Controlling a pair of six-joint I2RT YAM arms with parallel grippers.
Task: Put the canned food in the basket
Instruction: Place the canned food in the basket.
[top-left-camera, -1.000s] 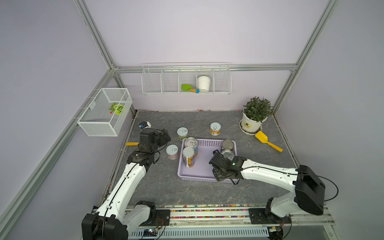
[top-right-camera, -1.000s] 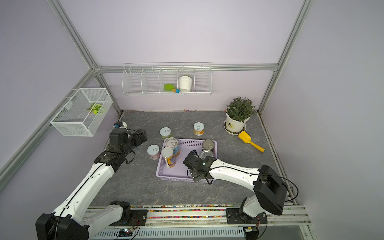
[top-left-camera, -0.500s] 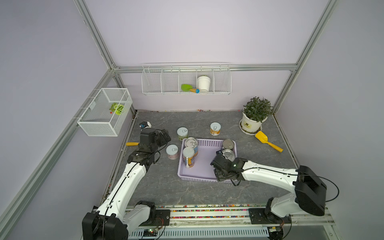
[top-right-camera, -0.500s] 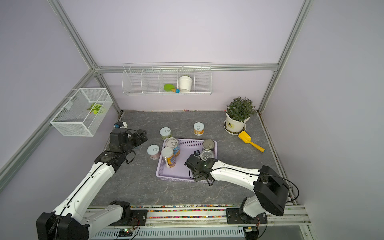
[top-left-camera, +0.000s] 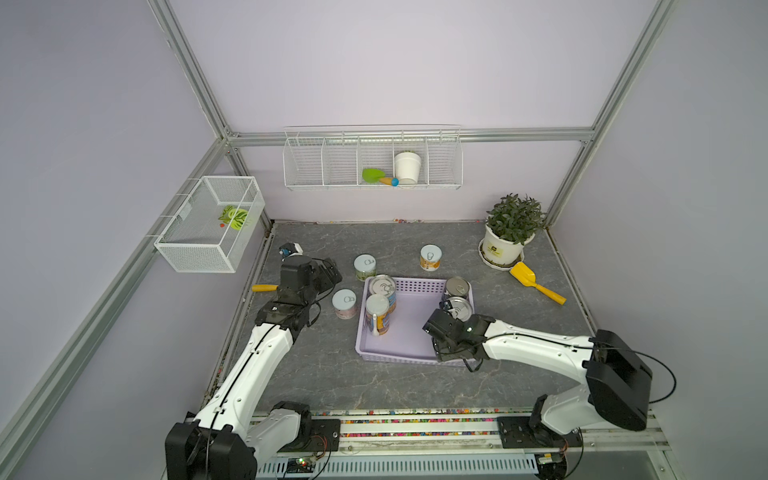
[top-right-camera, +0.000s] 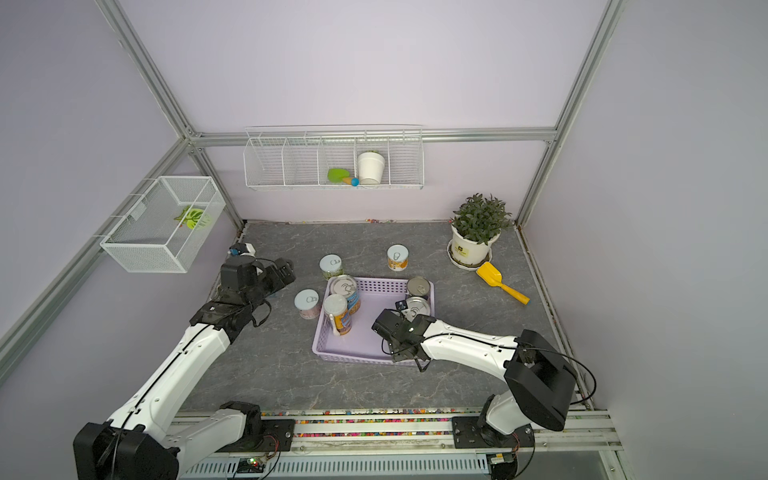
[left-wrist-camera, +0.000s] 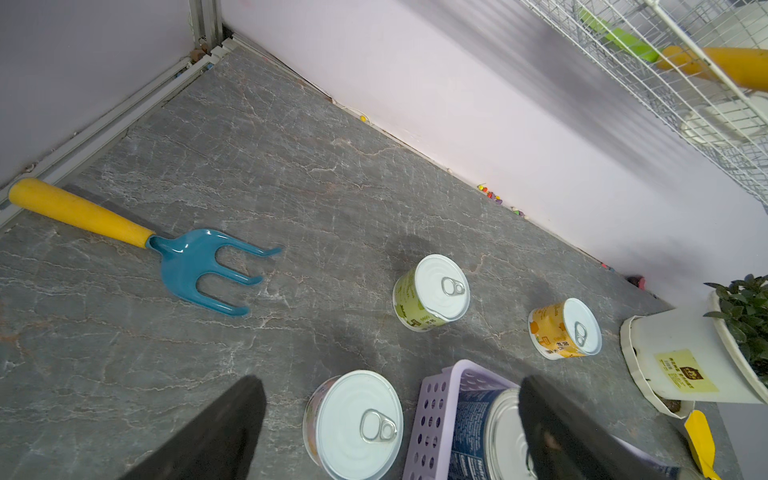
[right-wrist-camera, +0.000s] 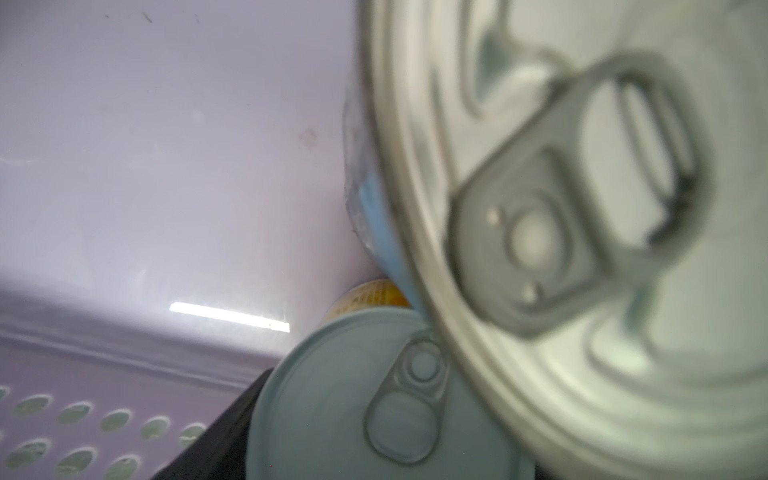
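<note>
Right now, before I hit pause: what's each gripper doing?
Left gripper: open, holding nothing.
Right gripper: in the basket beside a pale-lidded can; open.

The cans (left-wrist-camera: 360, 419) have shiny metal lids. The basket (left-wrist-camera: 440, 419) is smooth plastic. The counter (left-wrist-camera: 249, 166) looks like stone.

Potted plant (top-left-camera: 509, 235), yellow scoop (top-left-camera: 538, 286) (just beside), blue hand fork (left-wrist-camera: 153, 243)

Pale lilac walls (top-left-camera: 374, 62), aluminium frame posts (top-left-camera: 192, 70), grey marbled floor (top-left-camera: 332, 382) — white wire rack (top-left-camera: 309, 164) on back wall
</note>
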